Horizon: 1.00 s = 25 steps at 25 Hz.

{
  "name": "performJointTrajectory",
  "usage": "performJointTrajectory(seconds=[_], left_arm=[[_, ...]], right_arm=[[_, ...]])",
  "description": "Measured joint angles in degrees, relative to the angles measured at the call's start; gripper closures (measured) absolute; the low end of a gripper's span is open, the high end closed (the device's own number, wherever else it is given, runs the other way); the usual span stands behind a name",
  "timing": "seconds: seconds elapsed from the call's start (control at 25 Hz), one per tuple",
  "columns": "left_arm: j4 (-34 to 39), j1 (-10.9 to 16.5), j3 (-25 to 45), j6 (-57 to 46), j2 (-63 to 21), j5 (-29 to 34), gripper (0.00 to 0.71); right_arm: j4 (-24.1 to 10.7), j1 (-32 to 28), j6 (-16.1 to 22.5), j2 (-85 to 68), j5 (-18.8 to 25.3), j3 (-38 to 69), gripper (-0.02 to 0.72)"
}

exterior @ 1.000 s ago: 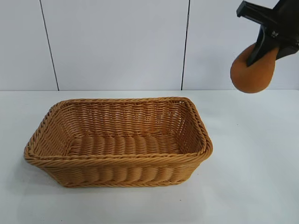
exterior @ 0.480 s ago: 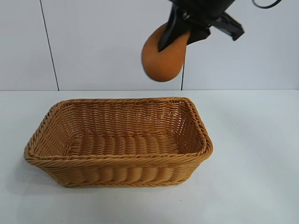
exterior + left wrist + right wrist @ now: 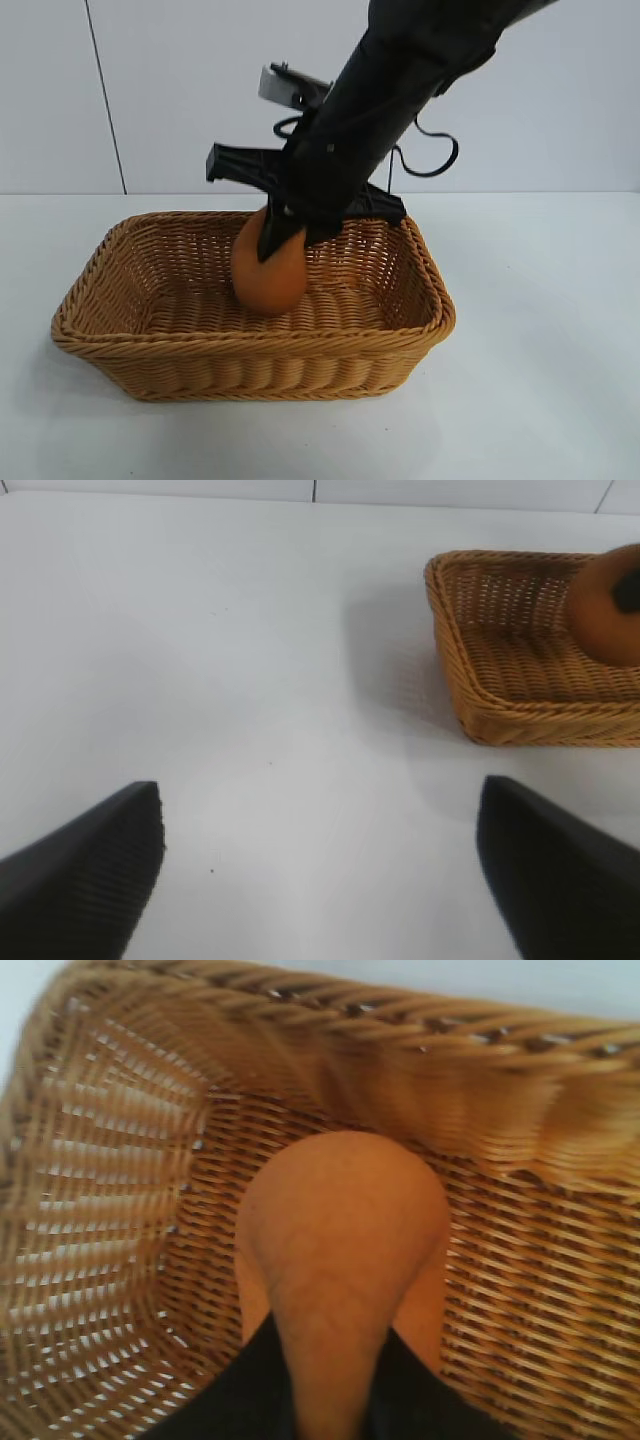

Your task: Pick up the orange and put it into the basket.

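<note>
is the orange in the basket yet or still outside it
In, but not released. The orange sits below the basket rim, over the woven floor, with the right pincer shut on its knobby top. Whether it touches the floor: cannot tell.

The basket (image 3: 250, 310) sits on the desk (image 3: 540, 350), left of centre in the lower half of the exterior frame, with a wall (image 3: 180, 90) behind. The right arm enters from the upper right of that frame and slants down to the centre, over the basket's back rim. The right hand (image 3: 283, 232) is inside the basket, closed on the orange (image 3: 268, 272), which sits below rim level near the basket's middle. The left hand (image 3: 320, 880) is over bare desk, apart from the basket, fingers spread wide.
</note>
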Motion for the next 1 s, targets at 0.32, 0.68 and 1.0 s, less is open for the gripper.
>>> performJointTrajectory(seconds=[0.32,0.68,1.0], left_arm=[[-0.1,0.0,0.0,0.0,0.0,0.0,0.1],[-0.1,0.0,0.0,0.0,0.0,0.0,0.1],[-0.1,0.0,0.0,0.0,0.0,0.0,0.1]], right_arm=[[-3.9,-1.0,3.0,-5.2,6.9,-5.3,0.052],[-22.2,-2.4,7.0,-6.1,35.1,-24.4,0.051],[-27.1,-12.9,7.9,-6.2,39.0,-25.8,0.051]])
